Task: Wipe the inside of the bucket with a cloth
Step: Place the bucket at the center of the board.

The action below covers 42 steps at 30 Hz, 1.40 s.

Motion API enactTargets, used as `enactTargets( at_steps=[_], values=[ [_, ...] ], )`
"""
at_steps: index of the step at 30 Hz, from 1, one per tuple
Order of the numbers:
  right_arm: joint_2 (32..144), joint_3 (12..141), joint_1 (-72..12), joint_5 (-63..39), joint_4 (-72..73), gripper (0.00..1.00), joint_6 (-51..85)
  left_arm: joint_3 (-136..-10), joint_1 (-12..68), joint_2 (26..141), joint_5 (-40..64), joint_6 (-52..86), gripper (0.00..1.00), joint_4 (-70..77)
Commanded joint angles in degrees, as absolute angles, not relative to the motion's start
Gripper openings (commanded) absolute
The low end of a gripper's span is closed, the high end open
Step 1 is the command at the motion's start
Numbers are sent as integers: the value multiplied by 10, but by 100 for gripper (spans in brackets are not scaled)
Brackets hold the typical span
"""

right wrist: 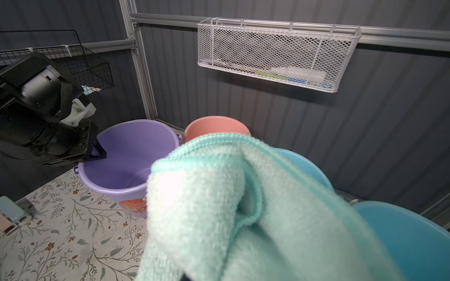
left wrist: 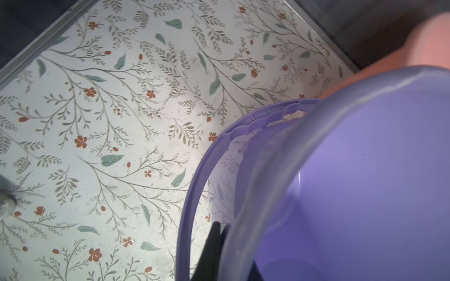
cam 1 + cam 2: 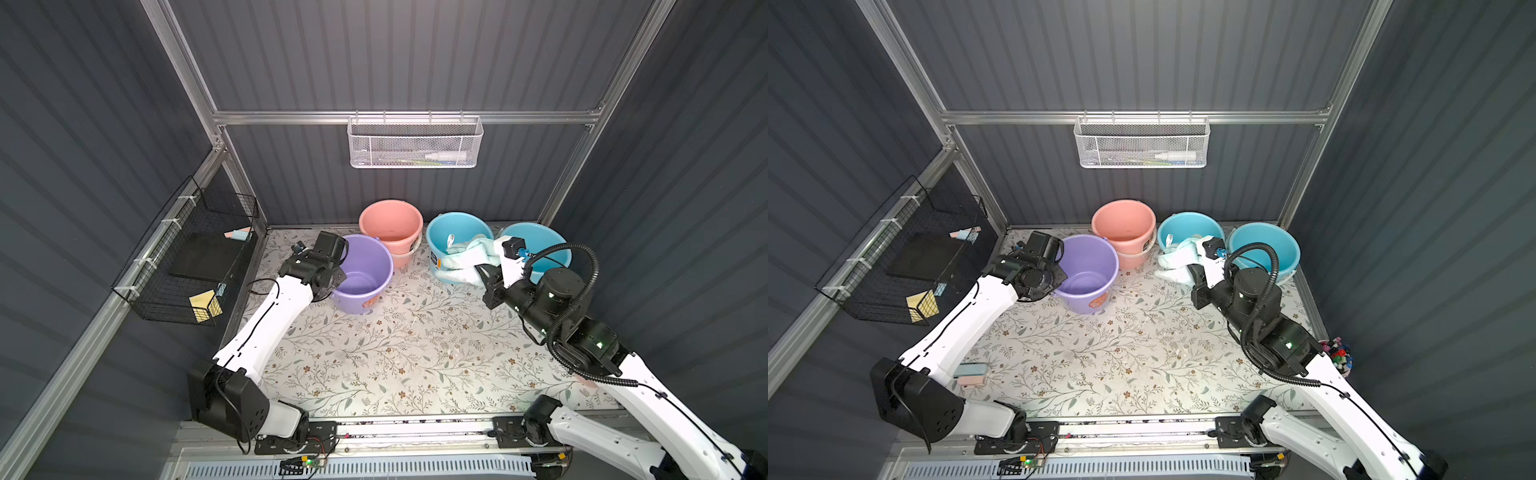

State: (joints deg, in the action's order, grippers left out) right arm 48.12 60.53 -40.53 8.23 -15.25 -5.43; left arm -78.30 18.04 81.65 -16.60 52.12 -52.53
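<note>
The right gripper (image 3: 481, 272) is pinched shut on a fold of the cloth (image 3: 459, 262). Soft and light, it droops ahead of the jaws, so a thick bunch looks the best hold. The left gripper (image 1: 97, 152) is clamped tight on the rim of the purple bucket (image 3: 365, 262).

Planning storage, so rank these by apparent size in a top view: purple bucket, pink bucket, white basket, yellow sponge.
1. white basket
2. purple bucket and pink bucket: they look alike, so they are tied
3. yellow sponge
</note>
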Motion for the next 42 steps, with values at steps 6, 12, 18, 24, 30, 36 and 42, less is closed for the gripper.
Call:
enactTargets(
  at_steps=[6, 12, 18, 24, 30, 36, 42],
  values=[
    [475, 614, -405, 93, -161, 0, -64, -803, 121, 845, -224, 627, 0, -518],
    [477, 618, -404, 92, -163, 0, -68, -861, 103, 893, -217, 638, 0, -469],
    [479, 620, -405, 88, -165, 0, -69, -923, 86, 956, -226, 672, 2, -457],
    [476, 621, -405, 90, -171, 0, -75, -969, 58, 1015, -214, 680, 4, -440],
    [469, 617, -404, 94, -177, 0, -75, -969, 34, 1055, -181, 674, 10, -403],
    [469, 616, -405, 96, -177, 0, -75, -977, 28, 1085, -164, 677, 20, -402],
    [473, 618, -404, 90, -177, 0, -75, -988, 28, 1083, -162, 686, 38, -417]
  ],
)
